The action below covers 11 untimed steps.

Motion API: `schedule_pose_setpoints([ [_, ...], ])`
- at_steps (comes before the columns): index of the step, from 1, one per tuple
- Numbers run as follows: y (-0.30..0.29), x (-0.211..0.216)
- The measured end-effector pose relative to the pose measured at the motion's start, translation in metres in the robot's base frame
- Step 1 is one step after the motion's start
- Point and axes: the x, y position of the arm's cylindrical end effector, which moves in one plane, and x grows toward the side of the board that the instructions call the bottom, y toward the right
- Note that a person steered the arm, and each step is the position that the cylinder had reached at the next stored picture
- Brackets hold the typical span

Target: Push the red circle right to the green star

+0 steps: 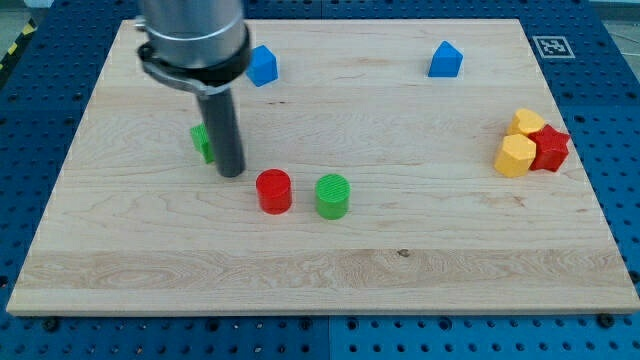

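The red circle [273,191] lies on the wooden board [320,270] a little left of centre. A green circle [333,196] lies just to its right, a small gap apart. A green block [201,141], largely hidden behind the rod, sits at the view's left; its shape cannot be made out, it may be the green star. My tip [231,174] rests on the board just right of that green block and up-left of the red circle, not touching the circle.
Two blue blocks [262,65] [446,60] lie near the view's top. At the view's right, two yellow blocks [526,124] [515,156] and a red star-like block [549,149] cluster together. The arm's grey body [193,40] overhangs the top left.
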Motion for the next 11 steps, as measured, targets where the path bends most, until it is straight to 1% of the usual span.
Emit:
schedule_pose_setpoints([
  [1,0.012,0.043],
  [2,0.037,0.092],
  [3,0.055,0.084],
  [4,0.061,0.075],
  [9,0.061,0.018],
  [11,0.057,0.007],
])
